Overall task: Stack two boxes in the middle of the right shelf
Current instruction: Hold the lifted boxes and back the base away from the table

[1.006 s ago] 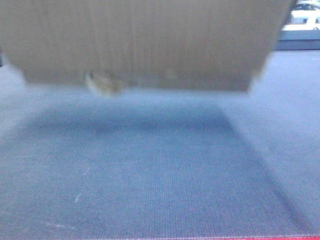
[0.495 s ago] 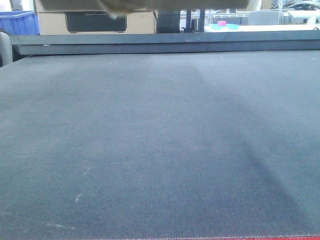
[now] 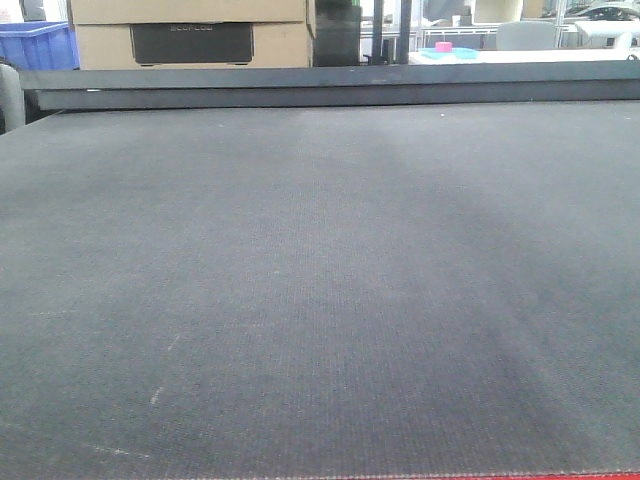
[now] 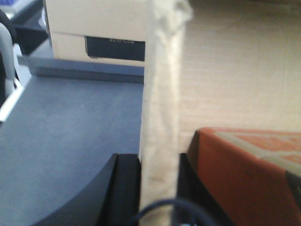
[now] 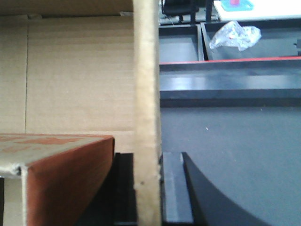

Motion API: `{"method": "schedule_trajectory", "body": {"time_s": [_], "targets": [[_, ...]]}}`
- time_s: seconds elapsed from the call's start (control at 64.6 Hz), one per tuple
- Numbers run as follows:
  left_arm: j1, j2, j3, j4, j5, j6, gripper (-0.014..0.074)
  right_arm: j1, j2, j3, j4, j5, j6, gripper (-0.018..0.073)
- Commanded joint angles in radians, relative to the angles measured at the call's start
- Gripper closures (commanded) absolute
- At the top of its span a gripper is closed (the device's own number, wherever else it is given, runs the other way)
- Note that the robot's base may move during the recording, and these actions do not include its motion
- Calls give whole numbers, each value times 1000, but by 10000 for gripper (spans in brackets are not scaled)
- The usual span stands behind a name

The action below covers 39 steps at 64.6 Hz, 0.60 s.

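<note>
Probably mid-carry: left fingers and right fingers each pinch a box wall. Next, swing it level to the shelf.

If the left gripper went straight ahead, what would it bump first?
The left gripper is clamped on a wall of the brown box, so that wall comes first; beyond, probably the labelled carton, but depth is unclear.

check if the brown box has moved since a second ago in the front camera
Yes. The box rose out of the top of the front view, uncovering the upper part of the labelled carton beyond the grey table. It now shows only in the wrist views.
</note>
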Motion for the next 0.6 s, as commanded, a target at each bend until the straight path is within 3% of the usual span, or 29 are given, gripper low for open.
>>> {"method": "schedule_trajectory", "body": {"time_s": [0.0, 0.588], "targets": [[4, -17, -15, 50, -12, 42, 708, -4, -24, -14, -53, -53, 9, 712], [4, -17, -15, 38, -14, 43, 708, -4, -24, -14, -53, -53, 9, 712]]}}
